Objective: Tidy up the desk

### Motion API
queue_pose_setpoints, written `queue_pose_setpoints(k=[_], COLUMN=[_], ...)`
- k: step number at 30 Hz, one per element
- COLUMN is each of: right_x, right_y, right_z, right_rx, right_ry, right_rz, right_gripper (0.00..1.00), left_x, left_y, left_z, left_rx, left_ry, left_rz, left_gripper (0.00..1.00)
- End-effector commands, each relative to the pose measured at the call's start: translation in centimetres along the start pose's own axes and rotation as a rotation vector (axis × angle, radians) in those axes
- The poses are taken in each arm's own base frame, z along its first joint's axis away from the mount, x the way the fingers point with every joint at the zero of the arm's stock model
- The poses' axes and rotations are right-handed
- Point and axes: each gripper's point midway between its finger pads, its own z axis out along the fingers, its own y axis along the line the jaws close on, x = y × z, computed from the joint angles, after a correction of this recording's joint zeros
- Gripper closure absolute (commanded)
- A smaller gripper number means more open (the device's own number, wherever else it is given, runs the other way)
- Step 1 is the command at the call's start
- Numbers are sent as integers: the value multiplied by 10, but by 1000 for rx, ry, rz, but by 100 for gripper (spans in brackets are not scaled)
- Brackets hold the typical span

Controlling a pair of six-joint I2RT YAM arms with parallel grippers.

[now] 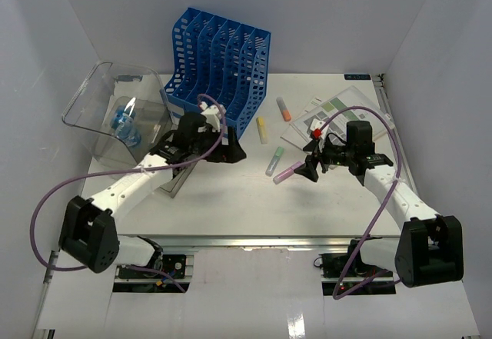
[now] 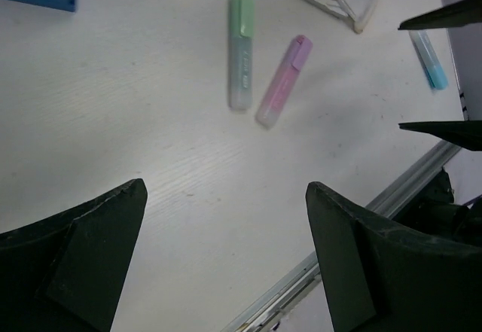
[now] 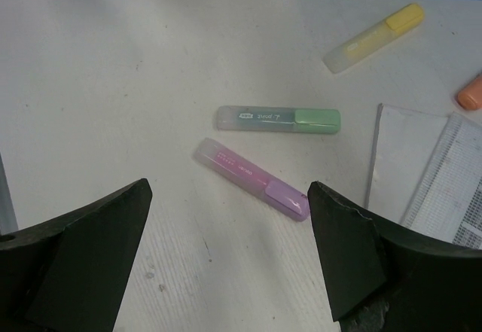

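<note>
The desk [image 1: 231,208] spans the floor between the white walls, with its metal rail at the near edge by the arm bases. The left gripper [image 2: 226,226] hangs over bare desk in front of the blue rack [image 1: 219,54], jaws wide apart with nothing between them. The right gripper [image 3: 230,219] is above the pink marker [image 3: 252,178], jaws likewise wide apart and holding nothing. The green marker [image 3: 279,119] lies just beside the pink one. The yellow marker [image 3: 374,38] and orange marker [image 3: 471,92] lie farther back, near the papers [image 1: 338,112]. A clear bin [image 1: 115,112] sits at the far left.
</note>
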Motion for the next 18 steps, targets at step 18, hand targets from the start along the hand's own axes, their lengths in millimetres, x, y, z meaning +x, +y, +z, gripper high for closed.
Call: queue_pose_setpoints(k=[18], right_x=[6], right_y=[-47], right_z=[-23], right_rx=[166], right_ry=[18], right_rz=[177], right_gripper=[7], left_x=[-65], left_y=[16], left_z=[188], left_rx=[-499], left_ry=[-135], left_rz=[109], left_gripper=[27])
